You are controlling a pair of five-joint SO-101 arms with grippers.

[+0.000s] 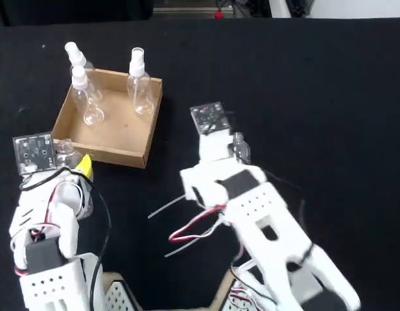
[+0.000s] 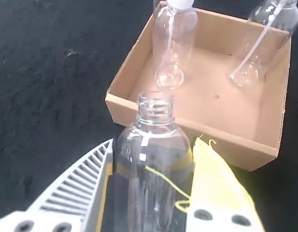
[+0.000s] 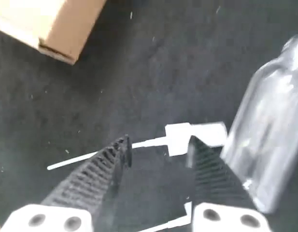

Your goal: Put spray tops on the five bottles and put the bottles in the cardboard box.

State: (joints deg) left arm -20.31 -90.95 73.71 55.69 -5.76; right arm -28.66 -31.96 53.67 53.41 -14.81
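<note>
The clear uncapped plastic bottle point(image 2: 156, 116) is grasped by the left gripper point(image 2: 154, 159) beside the brown cardboard box point(image 2: 187, 123). The white plastic spray top point(image 3: 177, 139) is to be pinched squarely at its head by the released right gripper point(image 3: 158, 145).

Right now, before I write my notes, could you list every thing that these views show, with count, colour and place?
cardboard box: one, brown, left part of the table.
capped bottles: three, clear with white spray tops; two stand in the box, one at its far corner, inside or behind I cannot tell.
uncapped bottles: two, clear; one in the left jaws, one beside the right jaws.
spray tops: two, white, lying on the table.
table: one, black.
left arm: white, jaws shut on a bottle.
right arm: white, jaws open astride one spray top.
</note>
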